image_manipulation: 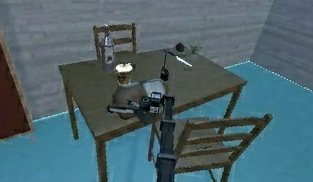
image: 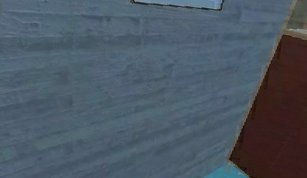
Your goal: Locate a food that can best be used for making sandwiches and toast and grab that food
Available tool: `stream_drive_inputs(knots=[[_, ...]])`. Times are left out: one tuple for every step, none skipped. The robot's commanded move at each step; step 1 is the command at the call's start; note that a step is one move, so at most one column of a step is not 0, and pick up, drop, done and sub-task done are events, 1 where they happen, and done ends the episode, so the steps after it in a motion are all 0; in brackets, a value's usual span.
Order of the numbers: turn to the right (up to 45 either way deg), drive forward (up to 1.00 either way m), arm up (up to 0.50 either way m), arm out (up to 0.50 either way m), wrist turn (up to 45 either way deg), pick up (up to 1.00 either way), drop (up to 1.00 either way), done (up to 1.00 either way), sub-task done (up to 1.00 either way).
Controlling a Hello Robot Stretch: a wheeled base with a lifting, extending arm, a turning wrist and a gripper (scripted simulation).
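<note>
The brown wooden four-legged desk (image_manipulation: 206, 85) stands on the teal floor (image_manipulation: 291, 127). Toward the desk's near edge sits a brownish lump (image_manipulation: 124, 72), possibly a bread loaf, with a clear glass bottle (image_manipulation: 107, 46) beyond it. The robot's dark hand (image_manipulation: 134, 107) shows above the desk's near edge; whether it holds anything, or how its fingers stand, cannot be told. A slatted wooden chair (image_manipulation: 213, 147) stands at the desk's near side
</note>
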Motion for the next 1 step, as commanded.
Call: stream_drive_inputs(knots=[[0.0, 0.00, 0.10, 0.00, 0.0, 0.00, 0.00, 0.00, 0.00]])
